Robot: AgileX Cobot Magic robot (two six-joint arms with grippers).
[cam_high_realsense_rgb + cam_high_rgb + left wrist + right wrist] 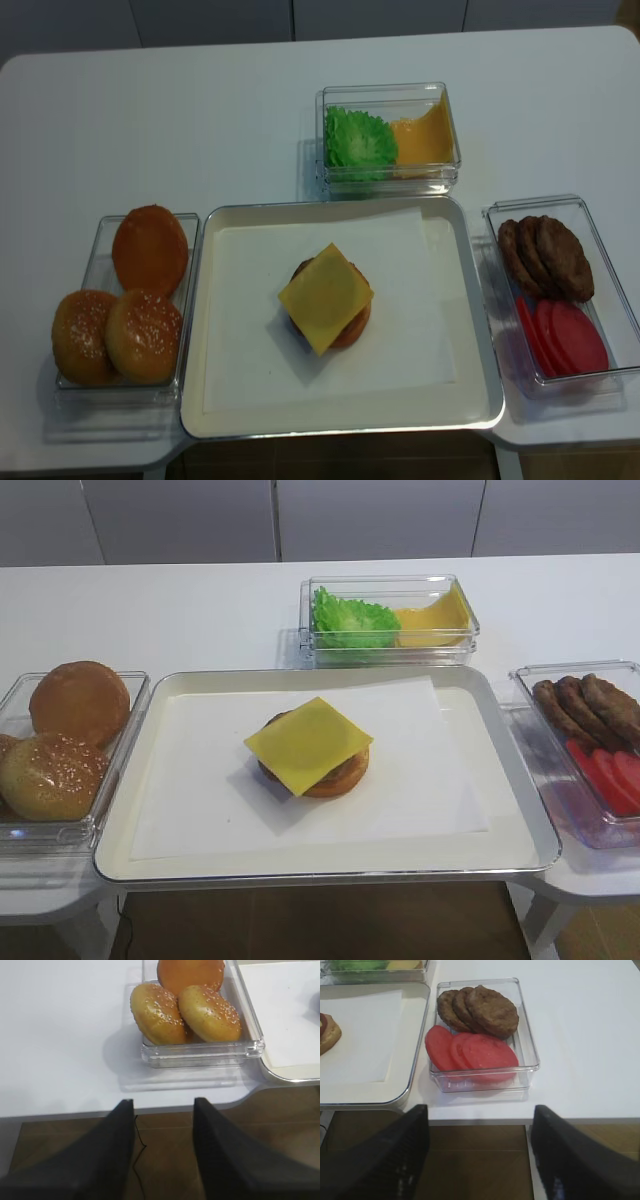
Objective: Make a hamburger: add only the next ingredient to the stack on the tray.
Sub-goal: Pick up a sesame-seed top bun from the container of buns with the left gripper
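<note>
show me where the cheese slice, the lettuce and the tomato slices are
cheese slice (325,297): realsense high view, middle of the yellow square.
lettuce (359,141): realsense high view, centre of the green leaf.
tomato slices (487,1053): right wrist view, face of the front slice.

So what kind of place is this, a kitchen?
Probably a robot practice table set up like a burger counter, not a real kitchen: a white table, a tray holding a half-built hamburger, and clear boxes of sesame buns, patties and lettuce.
</note>
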